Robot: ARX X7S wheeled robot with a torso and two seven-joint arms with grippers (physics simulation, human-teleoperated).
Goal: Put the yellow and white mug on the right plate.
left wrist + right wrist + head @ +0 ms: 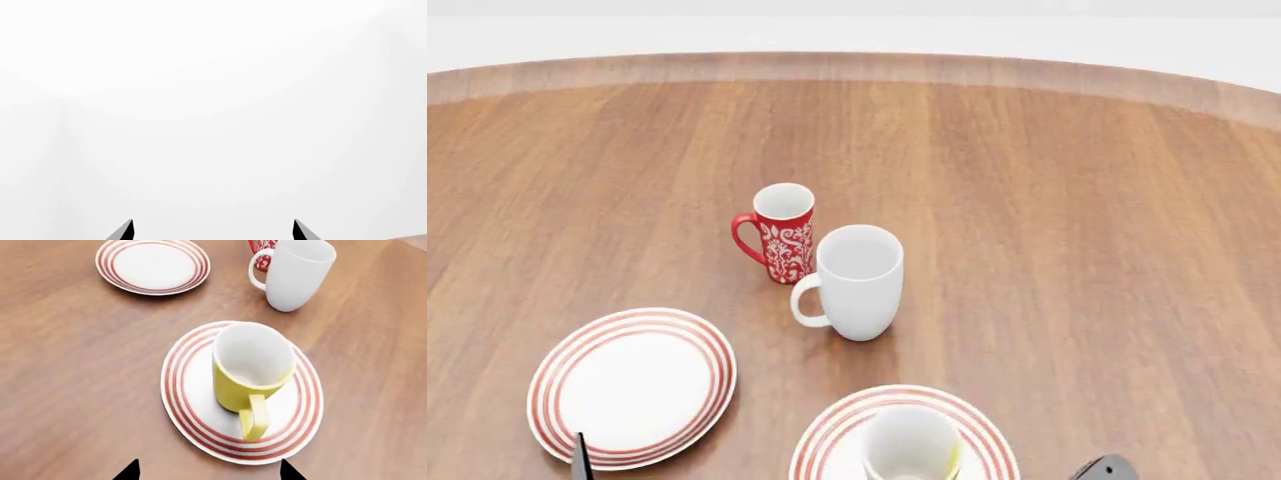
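Right end effector (208, 471): tips spread, nothing held.
Left end effector (212, 230): tips spread, empty.
Yellow and white mug (250, 371): upright on right plate (190, 400); cut off in head view.

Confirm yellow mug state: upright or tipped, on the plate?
Upright and on it. The yellow and white mug stands mouth-up, base inside the red rings of the right plate; the right gripper is open and clear of it.

Smooth wood-grain table (1068, 200), glossy ceramic-looking yellow and white mug (248, 375), right plate (190, 405)
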